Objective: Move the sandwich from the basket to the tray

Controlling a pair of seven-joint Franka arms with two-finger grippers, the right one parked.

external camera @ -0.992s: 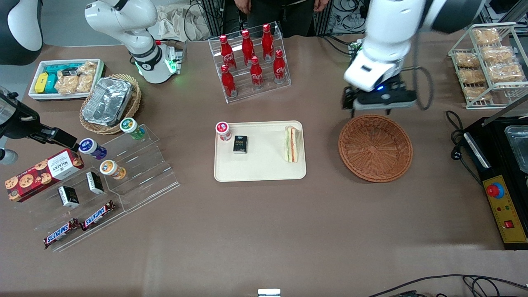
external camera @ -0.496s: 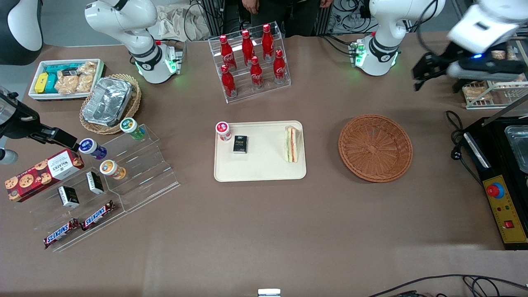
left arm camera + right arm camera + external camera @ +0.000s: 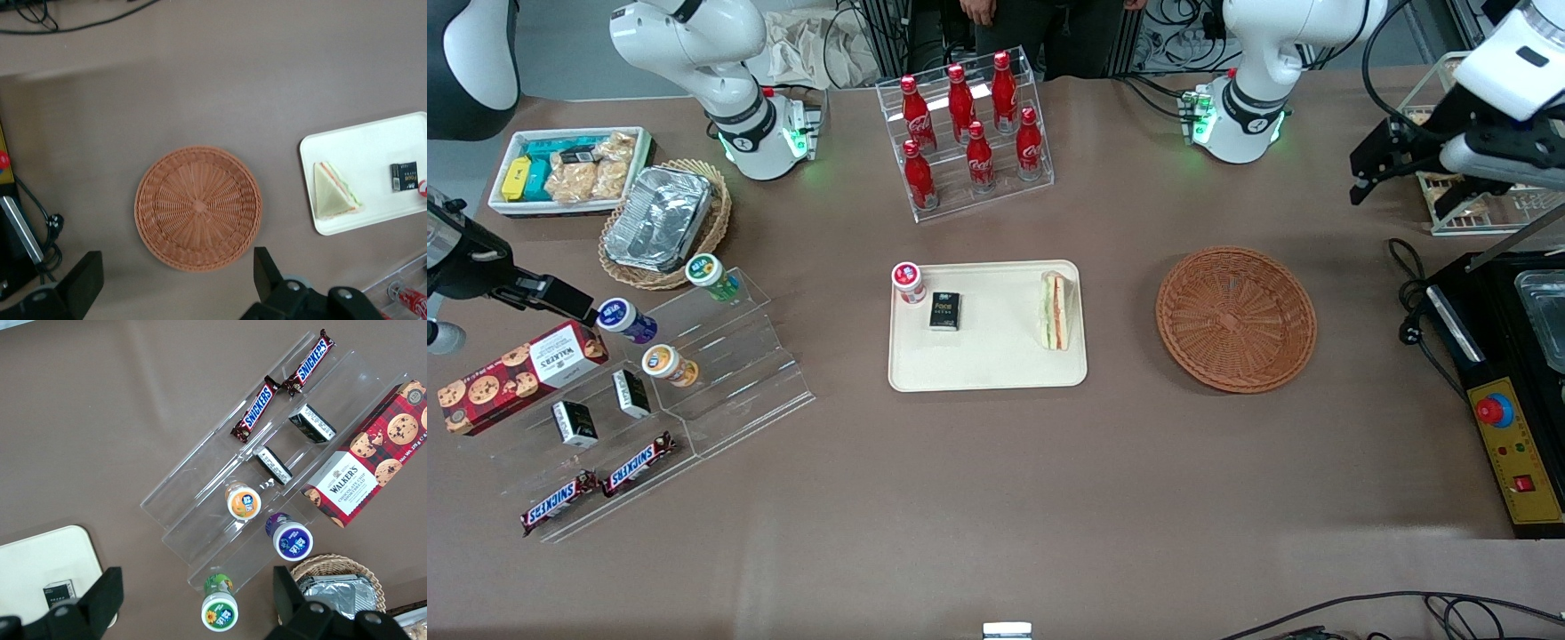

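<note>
Sandwich (image 3: pixel 1055 311) lying on the cream tray (image 3: pixel 987 369), woven basket (image 3: pixel 1235 318) bare.
Gripper (image 3: pixel 1409 178), upper right of front view, jaws apart; wrist view alone shows the wedge's triangular face.

A: Any room around the tray (image 3: pixel 987 373)?
B: Bare table between it and the basket (image 3: pixel 1236 320), which holds nothing. The cola rack (image 3: pixel 966 133) stands farther from the front camera.
A: And the gripper (image 3: pixel 1409 182)?
B: Fingers spread, raised well clear beside the wire rack (image 3: pixel 1480 133).
</note>
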